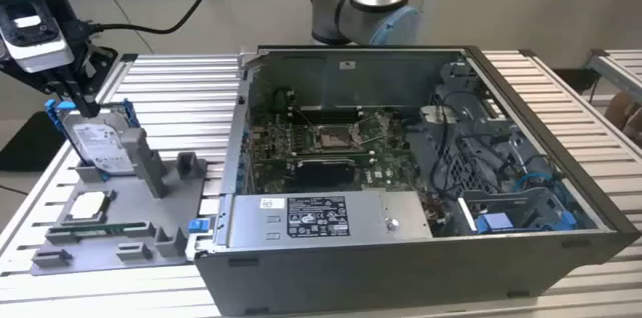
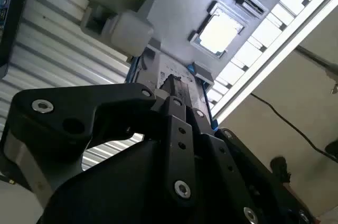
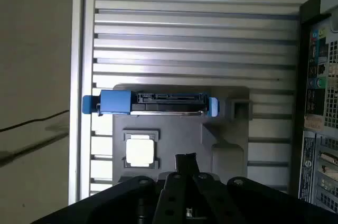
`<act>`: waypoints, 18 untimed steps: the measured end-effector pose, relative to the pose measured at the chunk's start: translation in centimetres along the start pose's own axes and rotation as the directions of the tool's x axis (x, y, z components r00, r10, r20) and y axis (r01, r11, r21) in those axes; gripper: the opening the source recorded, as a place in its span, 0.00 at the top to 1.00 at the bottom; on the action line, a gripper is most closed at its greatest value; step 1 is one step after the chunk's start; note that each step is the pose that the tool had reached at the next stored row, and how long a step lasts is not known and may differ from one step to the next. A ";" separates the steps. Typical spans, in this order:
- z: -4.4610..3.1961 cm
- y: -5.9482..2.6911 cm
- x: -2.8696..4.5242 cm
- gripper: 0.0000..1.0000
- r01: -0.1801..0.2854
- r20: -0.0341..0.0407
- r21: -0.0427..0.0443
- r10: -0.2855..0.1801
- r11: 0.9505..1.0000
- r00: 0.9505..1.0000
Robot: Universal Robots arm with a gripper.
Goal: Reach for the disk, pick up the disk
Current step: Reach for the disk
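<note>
On the grey holder (image 1: 120,216), disk (image 1: 101,141) stands upright; my pincer (image 1: 78,106) at its top edge, can't tell if clamped.

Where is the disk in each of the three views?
Exterior view: disk upright in the grey holder, at the exterior view's left.
First wrist view: disk edge-on, beside the chip.
Second wrist view: disk just beyond the gripper.
Shared landmark: the square silver chip.

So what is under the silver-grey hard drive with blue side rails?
The silver-grey hard drive stands upright in a slot of the flat grey plastic holder. Its bottom edge is hidden by the slot walls.
</note>
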State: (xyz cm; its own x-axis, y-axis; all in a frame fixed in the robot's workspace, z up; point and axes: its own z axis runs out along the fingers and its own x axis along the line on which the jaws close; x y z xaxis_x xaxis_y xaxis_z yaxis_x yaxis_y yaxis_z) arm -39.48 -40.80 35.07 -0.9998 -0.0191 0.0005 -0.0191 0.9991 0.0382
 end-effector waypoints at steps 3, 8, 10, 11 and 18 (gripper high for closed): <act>0.00 0.00 0.00 1.00 0.000 0.000 0.000 0.000 1.000 1.000; 0.00 0.00 0.00 1.00 0.000 0.000 0.000 0.000 1.000 1.000; 0.00 0.00 0.00 1.00 0.000 0.000 0.000 0.000 1.000 1.000; 0.00 0.00 0.00 1.00 0.000 0.000 0.000 0.000 1.000 1.000; 0.05 0.92 0.08 1.00 0.000 0.000 0.000 0.000 1.000 1.000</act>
State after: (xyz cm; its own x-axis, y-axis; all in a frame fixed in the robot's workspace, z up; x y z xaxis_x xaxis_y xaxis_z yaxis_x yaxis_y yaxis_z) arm -39.58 -39.88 35.06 -0.9998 -0.0191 0.0006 -0.0191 0.9991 0.0382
